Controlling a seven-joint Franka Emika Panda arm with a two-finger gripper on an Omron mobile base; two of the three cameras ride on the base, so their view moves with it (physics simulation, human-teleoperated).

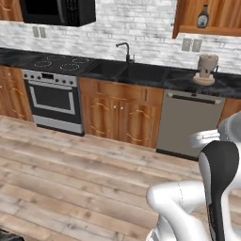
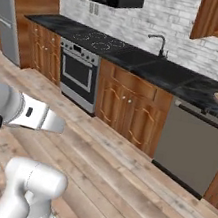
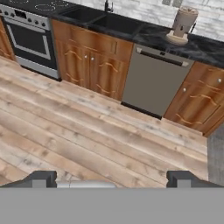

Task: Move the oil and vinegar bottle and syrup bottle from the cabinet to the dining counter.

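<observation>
The squat dark-brown syrup bottle (image 1: 203, 17) stands upright in the open reddish-brown wooden wall cabinet (image 1: 186, 15), far right and high above the bench. The fingers (image 3: 111, 178) are fully apart, empty, well below it.

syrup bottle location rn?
The syrup bottle stands on the open cabinet shelf at the upper right of the left base view, on the wall above the coffee machine on the counter.
</observation>
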